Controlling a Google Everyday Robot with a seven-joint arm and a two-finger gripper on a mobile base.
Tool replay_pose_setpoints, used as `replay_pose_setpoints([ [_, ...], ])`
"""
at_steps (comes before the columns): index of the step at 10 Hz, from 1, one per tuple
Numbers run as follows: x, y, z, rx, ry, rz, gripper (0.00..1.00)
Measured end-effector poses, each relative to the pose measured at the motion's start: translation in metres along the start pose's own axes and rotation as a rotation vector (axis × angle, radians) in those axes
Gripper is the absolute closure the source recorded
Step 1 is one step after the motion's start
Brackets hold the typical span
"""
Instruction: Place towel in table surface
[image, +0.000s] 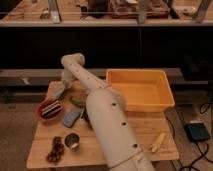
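My white arm runs from the bottom of the camera view up to an elbow at the table's back left, then bends down. The gripper (60, 90) hangs low over the back-left corner of the wooden table (145, 131), just behind the red bowl (50, 109). A pale grey bit shows at its tip; I cannot tell whether that is the towel. A folded blue-grey cloth-like pad (71, 118) lies flat on the table right of the bowl, beside my arm.
A large yellow bin (140, 89) fills the back right of the table. A dark green item (77, 101) lies near the arm. A can (74, 141) and a dark cluster (55, 150) sit front left, a banana (157, 142) front right. A black box (197, 132) lies on the floor at the right.
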Motion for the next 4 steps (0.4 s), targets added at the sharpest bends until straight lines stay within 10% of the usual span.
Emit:
replay_pose_setpoints([
  [4, 0.0039, 0.0064, -0.0062, -0.017, -0.005, 0.016, 0.20],
])
